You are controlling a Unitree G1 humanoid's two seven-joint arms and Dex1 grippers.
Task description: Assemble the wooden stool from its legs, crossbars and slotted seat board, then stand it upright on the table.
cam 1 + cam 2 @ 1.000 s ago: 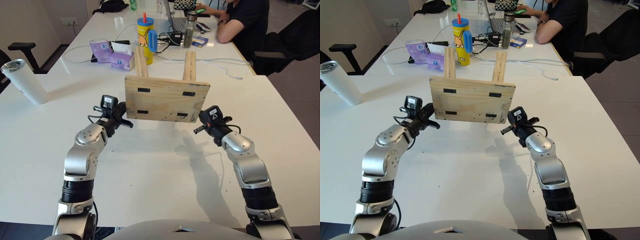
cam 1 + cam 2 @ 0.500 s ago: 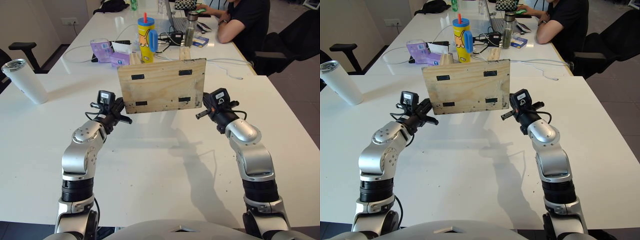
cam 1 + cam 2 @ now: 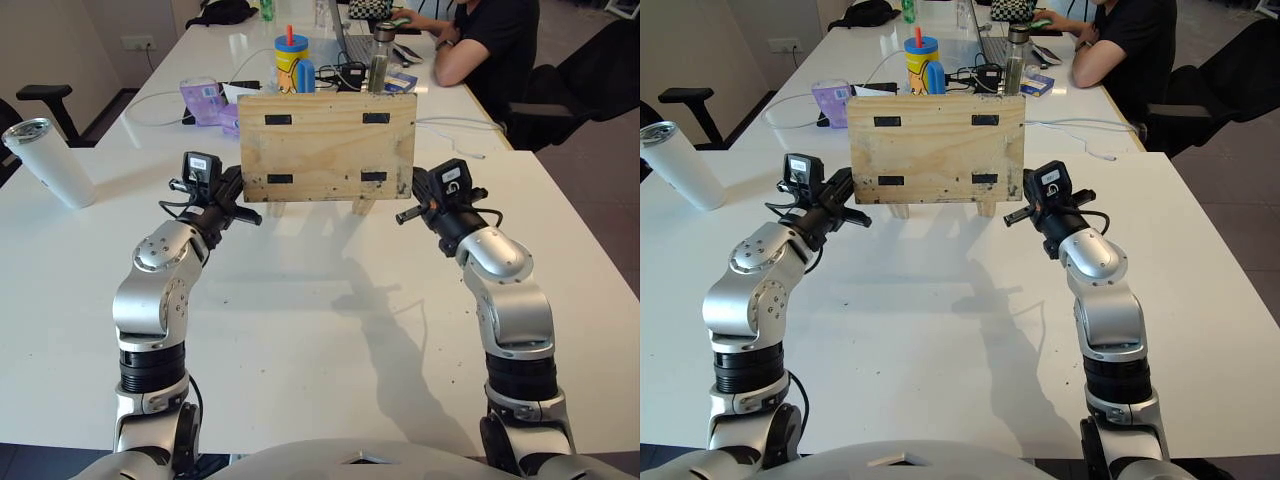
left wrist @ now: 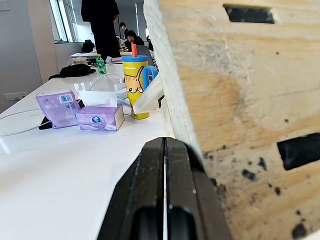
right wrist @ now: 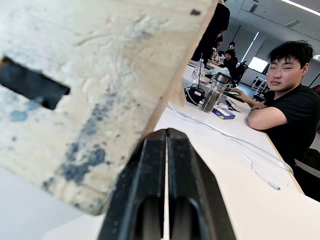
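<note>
Left eye view: I see the seat board [image 3: 328,145] held up on edge in the air above the table, its slotted face toward me and two leg ends [image 3: 275,209] showing just beneath. The left gripper [image 3: 243,203] and right gripper [image 3: 410,207] press against its side edges. In the wrist views both have their fingers clenched together.

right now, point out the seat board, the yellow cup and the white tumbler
seat board [image 3: 328,146], left eye view, middle of its slotted face
yellow cup [image 3: 287,70], left eye view, its side above the board
white tumbler [image 3: 52,165], left eye view, middle of its body
</note>
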